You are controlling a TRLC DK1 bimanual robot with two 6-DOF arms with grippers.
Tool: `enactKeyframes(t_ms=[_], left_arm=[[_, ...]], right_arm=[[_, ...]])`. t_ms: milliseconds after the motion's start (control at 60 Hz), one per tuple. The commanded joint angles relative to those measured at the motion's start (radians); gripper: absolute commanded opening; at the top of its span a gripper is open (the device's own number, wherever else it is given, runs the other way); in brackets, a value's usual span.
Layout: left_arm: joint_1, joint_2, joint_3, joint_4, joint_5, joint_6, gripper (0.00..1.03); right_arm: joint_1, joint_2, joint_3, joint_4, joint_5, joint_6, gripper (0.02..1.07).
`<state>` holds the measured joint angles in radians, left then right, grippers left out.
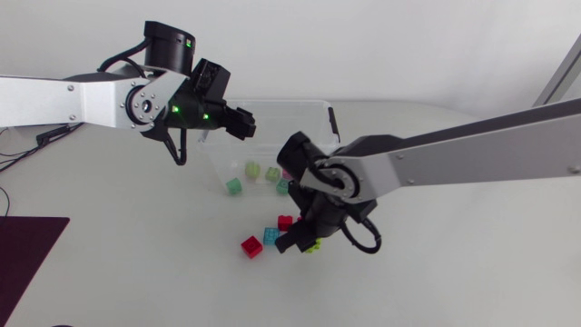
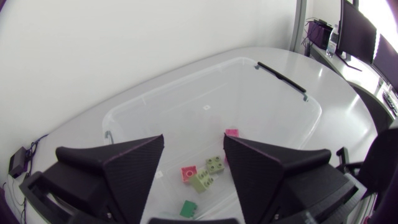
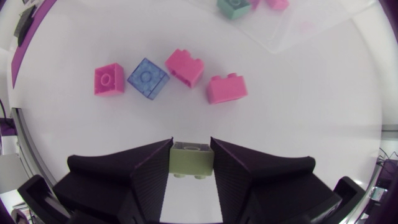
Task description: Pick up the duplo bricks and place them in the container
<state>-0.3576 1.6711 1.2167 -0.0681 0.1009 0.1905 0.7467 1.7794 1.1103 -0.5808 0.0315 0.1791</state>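
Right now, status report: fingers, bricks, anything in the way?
Left gripper open, empty, above container. Right gripper fingers shut on pale green brick. Four loose bricks ahead, none touching it.

This is a robotics lab bench, not a home or a shop. Two silver-grey arms with black joints, the left arm (image 1: 91, 100) and the right arm (image 1: 454, 159), come in over a plain white table (image 1: 136, 282). Small green lights (image 1: 174, 111) glow at the left arm's wrist, and bare black cables (image 1: 368, 241) loop off the links. What lies out is test props. A clear plastic container (image 2: 280, 74) sits below the left gripper (image 1: 243, 123), whose fingers stand apart. Loose toy bricks (image 3: 148, 78) lie just ahead of the right gripper (image 3: 191, 149), which clamps a pale green brick (image 3: 193, 160). A dark purple mat (image 1: 27, 259) lies well off to the left gripper's side.
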Motion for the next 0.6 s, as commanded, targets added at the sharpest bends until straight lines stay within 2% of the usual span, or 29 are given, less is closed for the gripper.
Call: enactKeyframes(t_ms=[0,67,367,433,583], left_arm=[[0.02,-0.067,0.003,-0.024,0.01,-0.005,0.92],[0.031,-0.131,-0.026,-0.061,0.033,0.006,0.92],[0.031,-0.367,-0.18,-0.371,0.103,0.133,0.92],[0.017,-0.381,-0.224,-0.383,0.103,0.144,0.92],[-0.09,-0.366,-0.384,-0.366,0.103,0.147,0.92]], right_arm=[[-0.037,-0.086,-0.013,-0.031,0.011,-0.015,0.38],[-0.064,-0.138,-0.003,-0.056,0.005,-0.027,0.38],[-0.147,-0.258,0.155,-0.109,0.005,-0.07,0.38],[-0.158,-0.258,0.189,-0.1,0.005,-0.076,0.38],[-0.181,-0.229,0.263,-0.027,0.013,-0.09,0.38]])
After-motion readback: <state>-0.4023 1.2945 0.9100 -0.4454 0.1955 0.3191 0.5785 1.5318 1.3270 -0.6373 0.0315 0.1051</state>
